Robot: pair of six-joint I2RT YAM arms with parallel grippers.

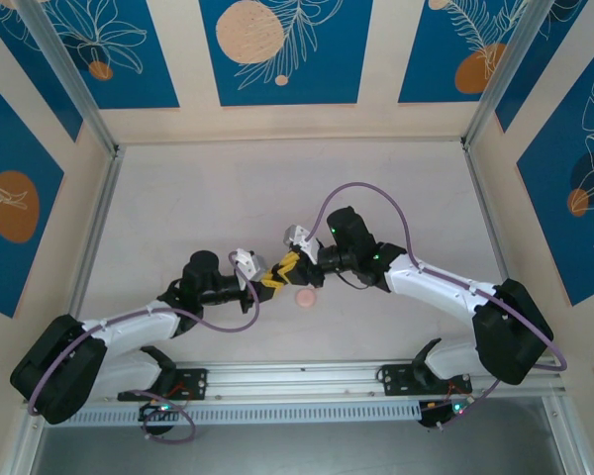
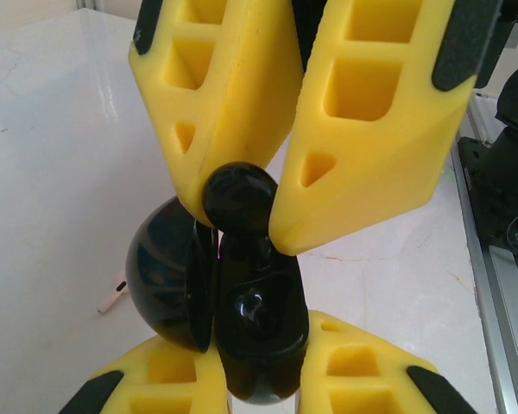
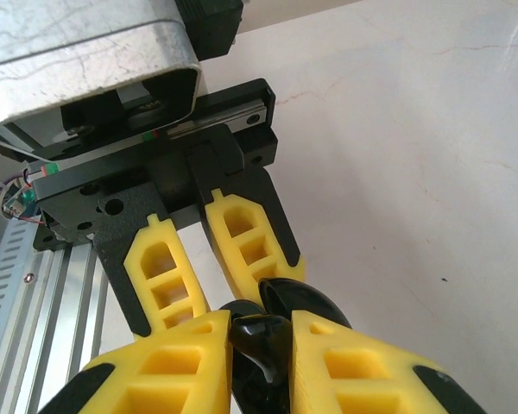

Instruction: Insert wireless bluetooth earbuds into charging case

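Pinching a glossy black earbud point(image 2: 237, 195), right gripper point(image 3: 261, 341) (left gripper point(image 2: 259, 379) clamps round case point(image 2: 162, 278)).

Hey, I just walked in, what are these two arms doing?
The left gripper and right gripper meet tip to tip above the table. The left is shut on an open black case. The right pinches a black earbud by its round head, stem down at the case. A pink case and a pale pink earbud lie on the table, untouched.
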